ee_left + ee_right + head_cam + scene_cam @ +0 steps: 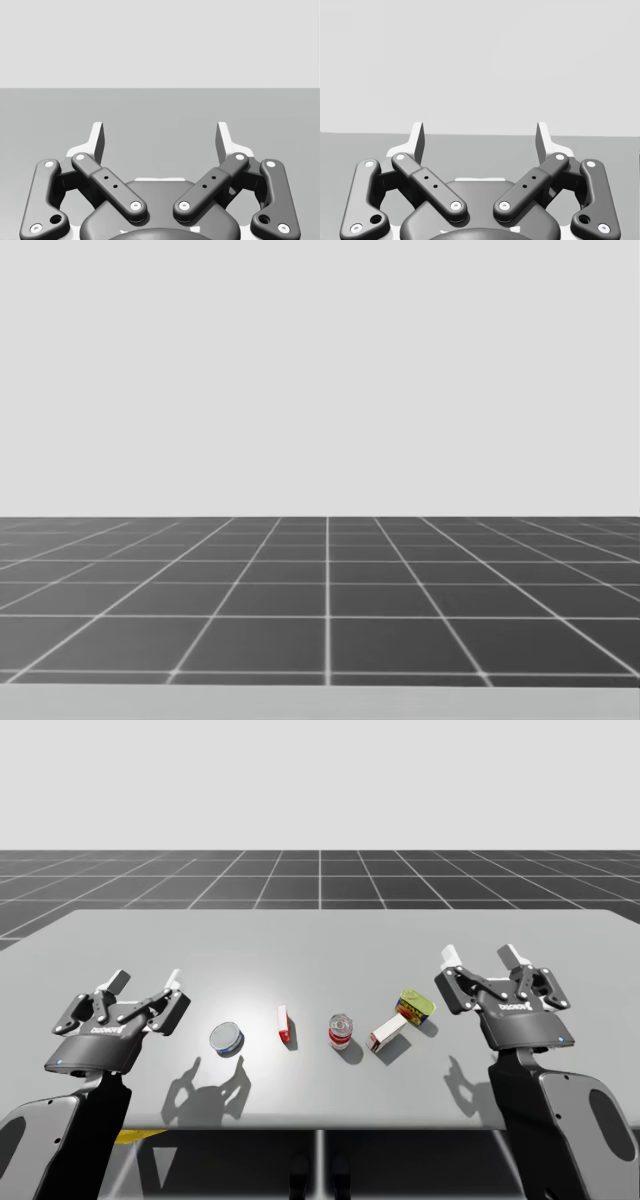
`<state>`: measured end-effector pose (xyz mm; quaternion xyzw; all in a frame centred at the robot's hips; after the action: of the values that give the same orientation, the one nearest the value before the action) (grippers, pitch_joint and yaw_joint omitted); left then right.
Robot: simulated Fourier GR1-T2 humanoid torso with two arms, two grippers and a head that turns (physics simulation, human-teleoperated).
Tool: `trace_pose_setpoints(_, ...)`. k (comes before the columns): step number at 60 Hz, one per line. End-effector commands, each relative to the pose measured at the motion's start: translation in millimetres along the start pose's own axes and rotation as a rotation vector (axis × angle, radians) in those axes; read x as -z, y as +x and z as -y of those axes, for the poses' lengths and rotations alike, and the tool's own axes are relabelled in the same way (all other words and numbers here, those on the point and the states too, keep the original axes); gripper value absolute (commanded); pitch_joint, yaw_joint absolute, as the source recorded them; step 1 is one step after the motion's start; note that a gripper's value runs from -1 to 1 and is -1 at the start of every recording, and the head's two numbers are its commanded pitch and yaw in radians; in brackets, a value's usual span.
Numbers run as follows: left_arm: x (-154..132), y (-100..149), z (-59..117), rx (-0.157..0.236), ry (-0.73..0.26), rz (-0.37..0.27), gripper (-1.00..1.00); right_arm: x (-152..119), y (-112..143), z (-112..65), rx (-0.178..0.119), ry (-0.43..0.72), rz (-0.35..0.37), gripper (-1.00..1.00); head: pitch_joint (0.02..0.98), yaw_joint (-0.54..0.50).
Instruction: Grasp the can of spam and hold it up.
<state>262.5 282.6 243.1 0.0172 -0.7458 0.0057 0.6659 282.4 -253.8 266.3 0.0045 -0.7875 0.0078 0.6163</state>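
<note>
Nothing is done yet: my left gripper (146, 981) and right gripper (483, 958) both hover with fingers apart, holding nothing. The green-and-yellow boxy can (416, 1005), which I take for the spam, sits on the counter (320, 935) near the right gripper, beside a white-and-red box (388, 1032). The reach, grasp and lift all remain.

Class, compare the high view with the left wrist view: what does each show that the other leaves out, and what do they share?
High view: five items in a row on the table, namely a flat round tin, a thin red box, a red can, a white and red box and a green and yellow can, plus my right gripper, open.
Left wrist view: the linkage of my left gripper from close behind, fingers apart.
Both: my left gripper, open, and the grey table.
</note>
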Motion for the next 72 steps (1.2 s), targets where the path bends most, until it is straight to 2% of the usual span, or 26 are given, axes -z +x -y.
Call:
trace_pose_setpoints(1, 0.1, 0.0, -0.5, 0.001, 0.000, 0.000, -1.00, -2.0, 0.2, -1.6, 0.028, -0.030, 0.022, -1.00, 0.070, 0.01)
trace_pose_setpoints(2, 0.1, 0.0, -0.5, 0.001, 0.000, 0.000, -1.00, -2.3, 0.2, -2.0, 0.029, -0.018, 0.025, -1.00, 0.071, 0.01)
trace_pose_setpoints(3, 0.0, 0.1, -0.6, 0.001, 0.000, 0.000, -1.00, -2.1, 0.7, -1.8, 0.017, 0.004, 0.027, -1.00, 0.074, 0.01)
trace_pose_setpoints(7, 0.0, -0.1, -0.8, 0.002, 0.000, -0.001, -1.00, -1.0, 2.2, -1.1, 0.026, 0.040, 0.014, -1.00, 0.087, 0.01)
trace_pose_setpoints(10, -0.1, -0.1, -0.9, 0.002, 0.000, -0.001, -1.00, -0.4, 2.1, -1.4, -0.005, 0.033, -0.008, -1.00, 0.101, 0.01)
trace_pose_setpoints(14, -0.1, -0.1, -1.2, 0.002, 0.001, -0.001, -1.00, -0.4, 1.8, -1.0, 0.009, 0.045, -0.008, -1.00, 0.141, 0.01)
trace_pose_setpoints(18, -0.1, -0.2, -1.3, 0.003, 0.002, -0.001, -1.00, -0.5, 2.1, -1.1, 0.009, 0.047, -0.007, -1.00, 0.185, 0.01)
trace_pose_setpoints(28, 0.1, -0.2, -2.2, 0.005, 0.006, -0.001, -1.00, -0.3, 2.0, -1.0, 0.004, 0.042, -0.010, -1.00, 0.358, -0.01)
trace_pose_setpoints(32, 0.2, -0.4, -2.2, 0.006, 0.005, -0.001, -1.00, -0.2, 1.7, -1.2, -0.011, 0.036, -0.008, -1.00, 0.416, -0.03)
trace_pose_setpoints(34, 0.5, -0.5, -2.2, 0.008, 0.004, -0.002, -1.00, -0.2, 1.4, -1.6, -0.033, 0.035, -0.002, -1.00, 0.464, -0.04)
trace_pose_setpoints(35, 0.5, -0.6, -2.1, 0.008, 0.004, -0.002, -1.00, -0.2, 1.5, -1.6, -0.033, 0.037, -0.002, -1.00, 0.474, -0.05)
trace_pose_setpoints(46, 1.4, -0.9, -1.0, 0.014, -0.004, -0.004, -1.00, 0.4, 2.0, -0.8, -0.031, 0.035, -0.003, -1.00, 0.628, -0.17)
trace_pose_setpoints(54, 1.4, -1.5, 1.4, 0.019, -0.011, -0.006, -1.00, 0.3, 2.9, 0.3, -0.028, 0.031, -0.002, -1.00, 0.706, -0.26)
trace_pose_setpoints(65, 1.8, -2.8, 3.9, 0.022, -0.021, -0.008, -1.00, 0.1, 3.0, 1.0, -0.025, 0.032, -0.005, -1.00, 0.760, -0.34)
trace_pose_setpoints(71, 2.1, -3.3, 4.6, 0.022, -0.022, -0.010, -1.00, -1.3, 2.5, 0.4, 0.010, 0.058, -0.031, -1.00, 0.760, -0.36)
trace_pose_setpoints(72, 2.3, -3.5, 4.4, 0.020, -0.022, -0.011, -1.00, -2.0, 1.8, -0.1, -0.003, 0.061, -0.033, -1.00, 0.759, -0.36)
